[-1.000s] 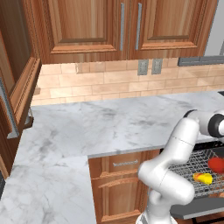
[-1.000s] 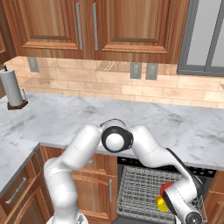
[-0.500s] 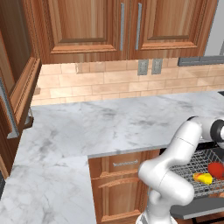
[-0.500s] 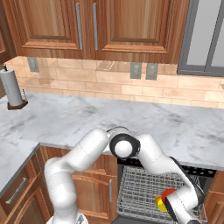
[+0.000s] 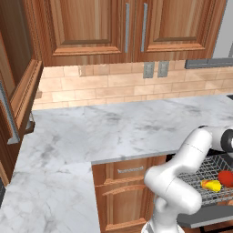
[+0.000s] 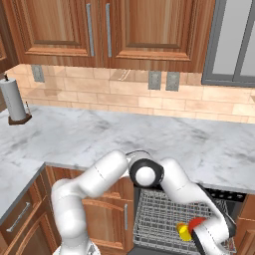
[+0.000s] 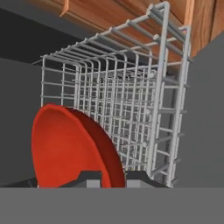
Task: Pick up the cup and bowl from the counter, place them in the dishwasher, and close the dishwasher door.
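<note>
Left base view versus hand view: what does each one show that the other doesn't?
Left base view alone: the marble counter, the wooden cabinets, and the yellow cup lying in the wire rack. Hand view alone: a close look into the red bowl, with the gripper fingertips holding it by its rim. Both share the rack and the bowl.

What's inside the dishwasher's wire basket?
The yellow cup sits in the wire rack; the red bowl is still held by the gripper over it. The robot's arm covers part of the rack, so anything beneath it is hidden.
</note>
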